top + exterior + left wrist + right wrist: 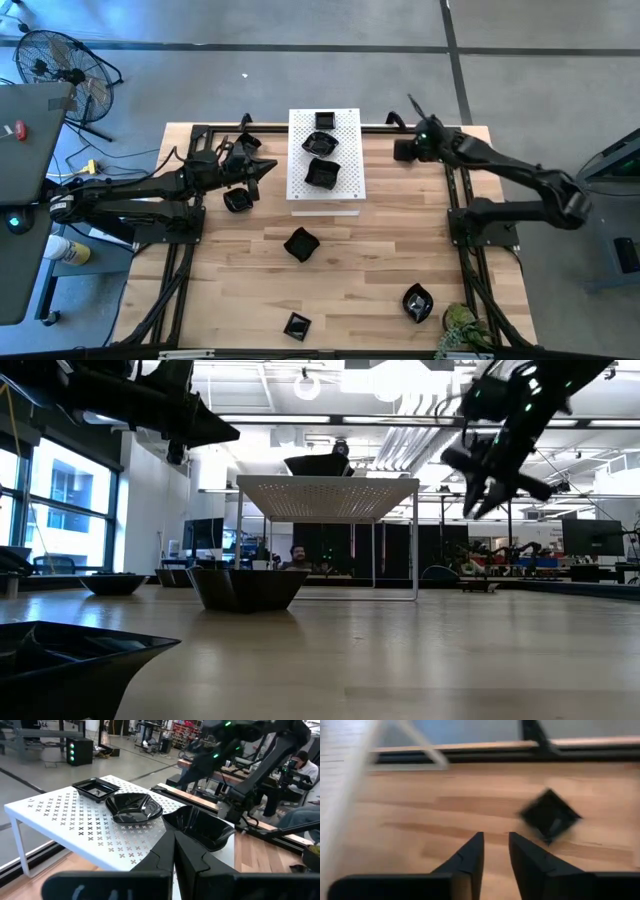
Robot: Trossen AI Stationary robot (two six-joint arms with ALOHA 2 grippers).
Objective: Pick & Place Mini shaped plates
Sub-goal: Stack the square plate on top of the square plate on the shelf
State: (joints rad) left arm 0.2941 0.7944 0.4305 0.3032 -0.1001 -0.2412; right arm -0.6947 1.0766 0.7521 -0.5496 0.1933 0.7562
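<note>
High view: white perforated rectangular board point(325, 158) stands on legs at the far middle of the pale wooden table point(380, 260); it serves as landmark. Three small glossy black plates sit on it in a row: a square one point(324, 121) at the far end, a round-lobed one point(320, 144) mid-board, a deeper wavy one point(322, 174) at the near end, presumably the drop-off spot. Loose plates on the table: one point(238, 201) just left of the board under the left arm, one point(249, 143) beyond it by the table's far edge, one point(300, 244) near the board's front edge, one point(296, 326) and another point(418, 302) well apart toward the table's near side. Left pincer point(266, 167) hangs just left of the board; right pincer point(413, 108) is raised to the board's right, empty. Low view: the board reads as a raised shelf with a plate on top; right pincer is in the air to the shelf's right, jaws parted, nothing between them. Left wrist view: left pincer point(174, 851) is fully closed, holding nothing, pointed at the board's edge and the deep plate. Right wrist view: right pincer point(496, 851) shows a narrow gap, empty, above bare wood; a dark square plate point(550, 815) lies beyond, blurred. Judgement: right arm likely just free, next pick pending.
</note>
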